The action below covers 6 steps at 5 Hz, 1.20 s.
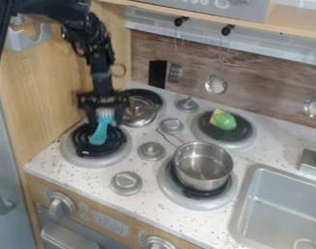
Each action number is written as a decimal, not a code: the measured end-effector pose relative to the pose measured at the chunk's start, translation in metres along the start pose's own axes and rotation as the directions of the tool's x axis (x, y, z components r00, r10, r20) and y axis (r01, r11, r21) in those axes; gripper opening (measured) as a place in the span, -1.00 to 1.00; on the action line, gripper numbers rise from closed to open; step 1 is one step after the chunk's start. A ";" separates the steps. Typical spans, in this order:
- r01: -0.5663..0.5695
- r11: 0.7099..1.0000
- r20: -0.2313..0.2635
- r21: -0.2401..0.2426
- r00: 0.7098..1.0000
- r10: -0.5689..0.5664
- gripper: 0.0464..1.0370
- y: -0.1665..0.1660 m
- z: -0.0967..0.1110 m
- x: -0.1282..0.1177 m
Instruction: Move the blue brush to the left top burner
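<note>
A toy kitchen: 4 burners (69, 153), silver pot (203, 165), grey sink (251, 209).

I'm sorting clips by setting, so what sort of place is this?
It looks like a toy kitchen: there is a stovetop with coiled burners, a small metal pot on one of them, and a grey sink set into the speckled counter.
</note>
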<state>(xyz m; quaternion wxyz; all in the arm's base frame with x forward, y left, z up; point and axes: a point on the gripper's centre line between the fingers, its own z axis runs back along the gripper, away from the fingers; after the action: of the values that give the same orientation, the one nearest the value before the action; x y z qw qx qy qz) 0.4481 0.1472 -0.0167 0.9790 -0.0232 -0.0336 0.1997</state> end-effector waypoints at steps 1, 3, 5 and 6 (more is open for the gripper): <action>0.089 0.996 0.051 -0.010 0.995 -0.088 0.44 -0.039 0.016 0.015; 0.176 0.984 0.025 0.029 0.984 -0.177 0.44 -0.070 -0.003 0.011; 0.193 0.980 -0.033 0.039 0.981 -0.192 0.58 -0.066 -0.032 0.006; 0.203 0.979 -0.048 0.019 0.978 -0.202 0.96 -0.070 -0.036 0.005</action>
<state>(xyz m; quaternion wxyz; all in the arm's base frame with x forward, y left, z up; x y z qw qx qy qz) 0.4825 0.0841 -0.0480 0.9950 -0.0124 -0.0111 0.0988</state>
